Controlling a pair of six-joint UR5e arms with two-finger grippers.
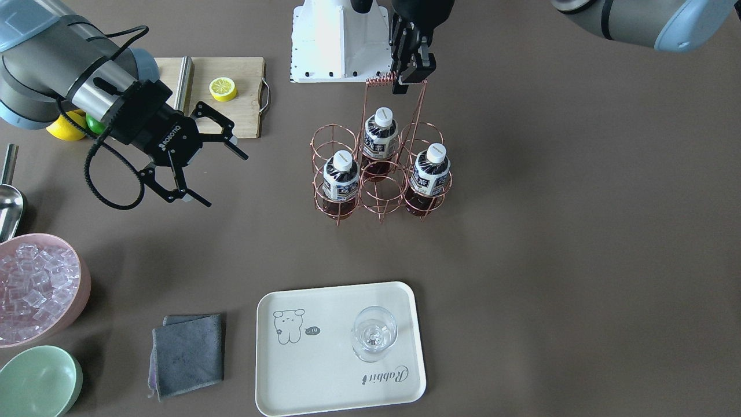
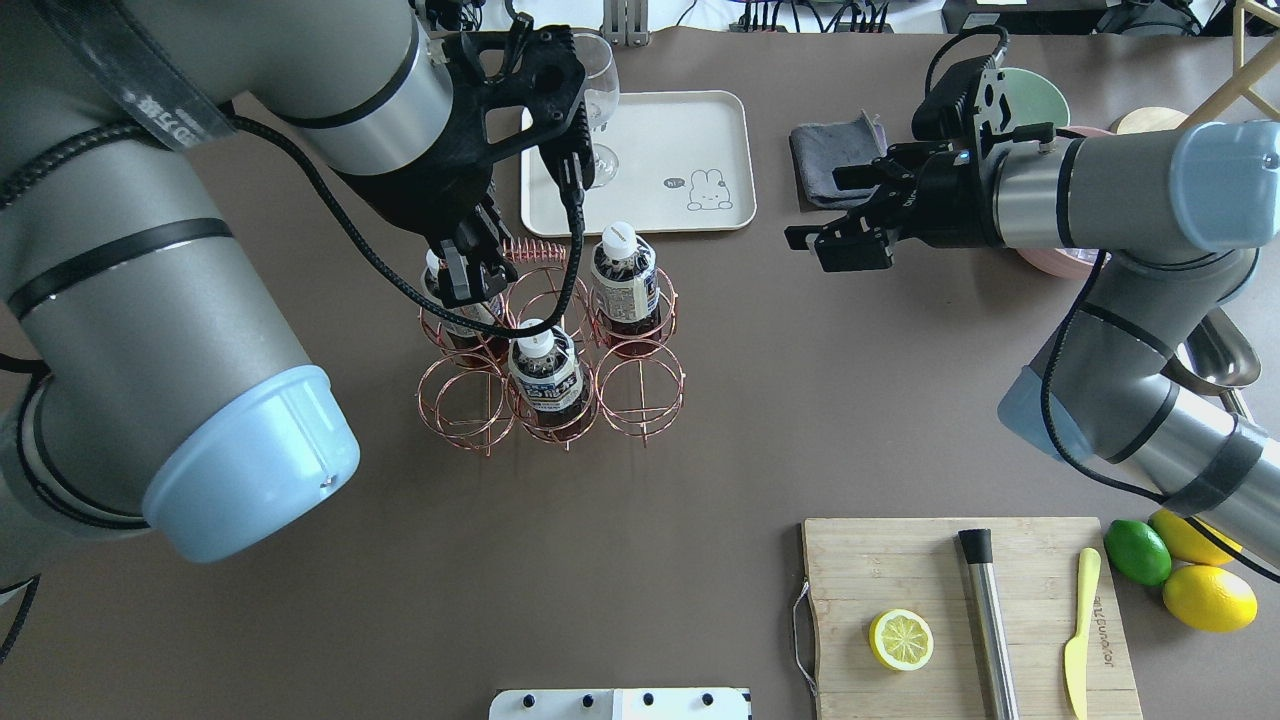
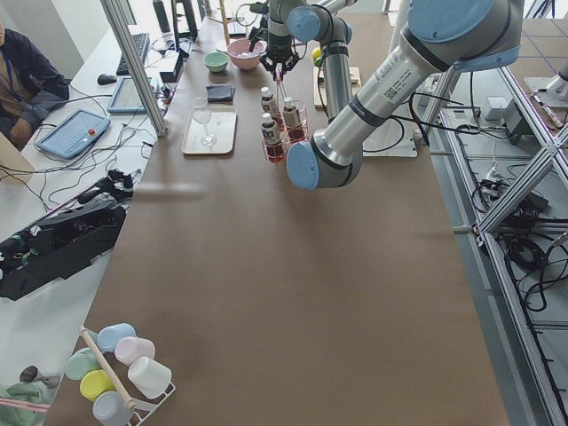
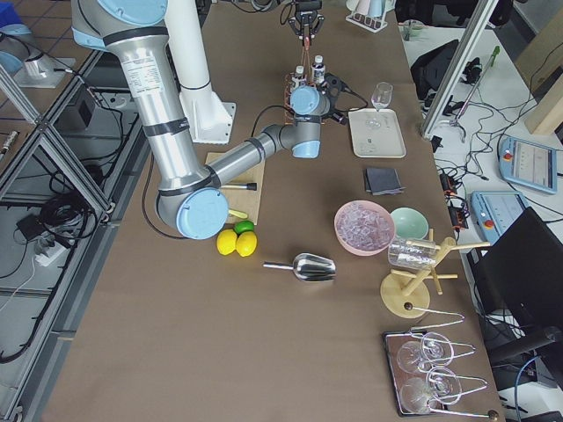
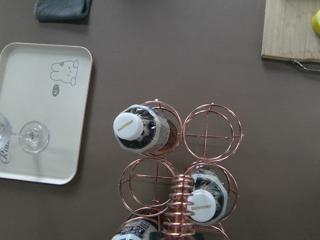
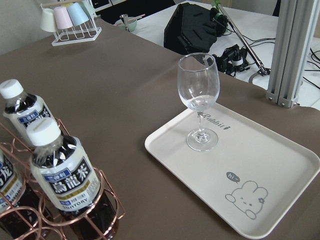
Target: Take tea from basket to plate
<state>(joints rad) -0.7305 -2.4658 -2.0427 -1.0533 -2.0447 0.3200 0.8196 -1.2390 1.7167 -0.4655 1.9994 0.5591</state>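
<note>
The copper wire basket point(image 1: 333, 128) hangs in the air from my left gripper with three tea bottles in its cells point(image 1: 380, 136), point(image 1: 340, 179), point(image 1: 431, 174). They also show in the overhead view point(image 2: 622, 275), point(image 2: 543, 375), the third half hidden by my left gripper. My left gripper point(image 1: 407, 78) is shut on one end of the basket's coiled handle point(image 5: 180, 210). My right gripper point(image 1: 224, 179) is open and empty, hovering off to the side of the basket. The cream plate point(image 1: 324, 370) lies flat and holds a stemmed glass point(image 1: 373, 333); the right wrist view shows the plate point(image 6: 260, 165) beside the bottles point(image 6: 60, 180).
A grey cloth point(image 1: 188, 353) lies beside the plate. A pink bowl of ice point(image 1: 35, 286), a green bowl point(image 1: 37, 382) and a metal scoop point(image 1: 8, 202) sit beyond it. A cutting board point(image 2: 900, 560) with a lemon half, a muddler and a knife lies near the robot.
</note>
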